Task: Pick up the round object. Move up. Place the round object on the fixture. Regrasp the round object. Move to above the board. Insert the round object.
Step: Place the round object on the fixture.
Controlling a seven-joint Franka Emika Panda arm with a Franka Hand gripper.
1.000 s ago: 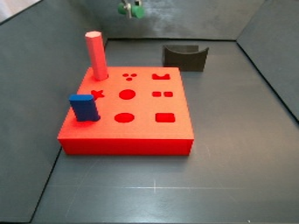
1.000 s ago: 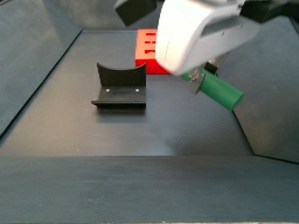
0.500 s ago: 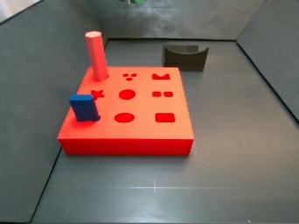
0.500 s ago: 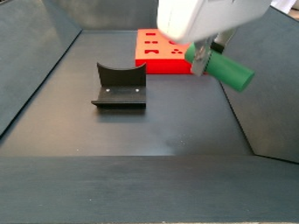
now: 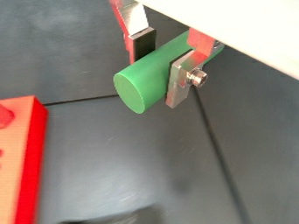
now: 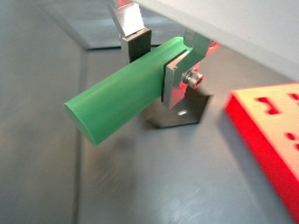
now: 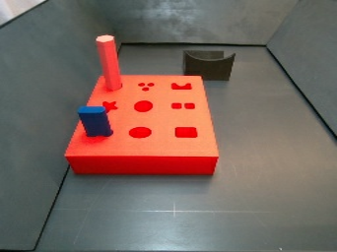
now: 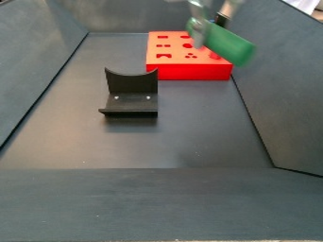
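Note:
The round object, a smooth green peg (image 5: 155,73), lies crosswise between my fingers in both wrist views, and my gripper (image 5: 163,54) is shut on it. In a side view the green peg (image 8: 225,41) hangs tilted high in the air, with only the tips of my gripper (image 8: 211,19) showing at the frame's edge. The dark fixture (image 8: 128,93) stands on the floor below and to one side, with its notch bare. The red board (image 7: 164,118) lies flat with shaped holes in its top. My gripper is out of the side view that looks along the board.
A tall salmon-red peg (image 7: 106,61) and a short blue block (image 7: 94,120) stand in the board's holes. Dark sloping walls (image 8: 284,104) close in the floor. The fixture (image 6: 187,114) and the board's edge (image 6: 274,131) show below the held peg.
My gripper has risen with the green peg and moved toward the board's end of the floor. It has left the frame of the view along the board.

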